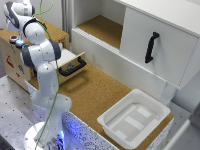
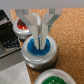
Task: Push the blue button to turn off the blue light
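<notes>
Exterior view: the arm reaches over the wooden box at the exterior view's left, its hand (image 1: 20, 42) down by the blue button (image 1: 19, 44) on the box's top, beside the darker knob (image 1: 13, 38). Wrist view: fingers (image 2: 38, 34) drawn together, tips touching the blue button (image 2: 39, 47) dead centre. To do it well, I'd press straight down, no sideways slip.

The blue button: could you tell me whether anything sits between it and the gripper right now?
Nothing visible does. In the wrist view the gripper sits directly over the blue button, fingertips at its cap, nothing in between.
</notes>
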{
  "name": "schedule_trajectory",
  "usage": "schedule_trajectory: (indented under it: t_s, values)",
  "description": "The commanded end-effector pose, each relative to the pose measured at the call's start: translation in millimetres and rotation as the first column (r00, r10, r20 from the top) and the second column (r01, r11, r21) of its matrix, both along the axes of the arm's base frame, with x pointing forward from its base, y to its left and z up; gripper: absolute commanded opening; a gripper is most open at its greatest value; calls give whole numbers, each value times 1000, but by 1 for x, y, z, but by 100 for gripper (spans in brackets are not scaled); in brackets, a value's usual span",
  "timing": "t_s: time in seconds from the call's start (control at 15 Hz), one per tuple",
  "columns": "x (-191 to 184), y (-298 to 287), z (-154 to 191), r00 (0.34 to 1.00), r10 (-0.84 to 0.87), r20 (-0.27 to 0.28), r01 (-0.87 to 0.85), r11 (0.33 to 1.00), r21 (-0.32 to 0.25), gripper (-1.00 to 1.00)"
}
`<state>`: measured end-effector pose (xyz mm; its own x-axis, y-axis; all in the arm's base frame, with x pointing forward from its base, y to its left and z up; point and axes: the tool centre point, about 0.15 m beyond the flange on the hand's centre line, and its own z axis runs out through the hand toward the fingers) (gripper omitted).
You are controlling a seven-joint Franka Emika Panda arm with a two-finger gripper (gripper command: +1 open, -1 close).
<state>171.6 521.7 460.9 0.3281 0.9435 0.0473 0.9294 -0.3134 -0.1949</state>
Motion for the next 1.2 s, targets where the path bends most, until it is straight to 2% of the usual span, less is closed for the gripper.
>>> schedule_trajectory:
  t_s: [0.0, 0.07, 0.13, 0.6, 0.67, 0.87, 1.13]
  values:
    - [10, -1, 23, 997, -17, 81, 20, 999, -27, -100]
    - [14, -7, 39, 994, -43, 105, 45, 999, -16, -100]
    - [16, -10, 45, 992, -57, 110, 59, 998, -19, 100]
    - [16, -10, 45, 992, -57, 110, 59, 998, -19, 100]
    - [15, -7, 35, 996, -46, 73, 45, 999, 18, 100]
    - [27, -38, 38, 992, -83, 96, 78, 995, 60, 100]
    - [66, -119, 53, 965, -253, 76, 238, 958, 159, 100]
